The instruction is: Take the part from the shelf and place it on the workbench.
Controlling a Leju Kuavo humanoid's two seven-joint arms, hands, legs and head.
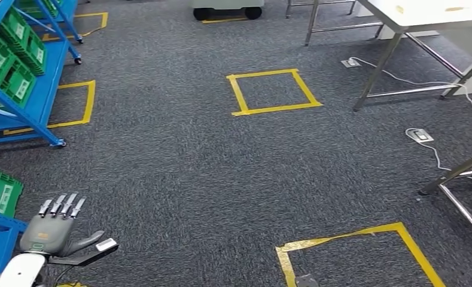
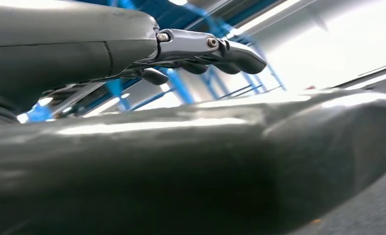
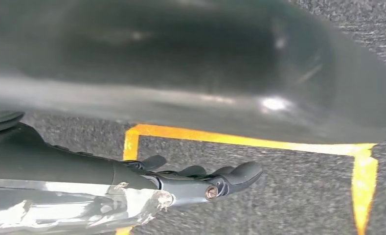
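Head view gives you the left hand (image 1: 55,230) at the lower left, fingers straight and spread, holding nothing; the blue shelf (image 1: 39,95) with green bins (image 1: 11,69) fills the upper left; the workbench (image 1: 428,13) sits upper right; the part you cannot pick out; the right hand (image 3: 181,178) lies flat and empty over yellow floor tape (image 3: 239,141).

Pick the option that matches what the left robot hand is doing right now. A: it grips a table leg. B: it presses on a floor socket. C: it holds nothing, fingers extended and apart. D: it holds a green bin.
C: the left robot hand is raised near the blue shelf with its fingers extended and nothing in them.
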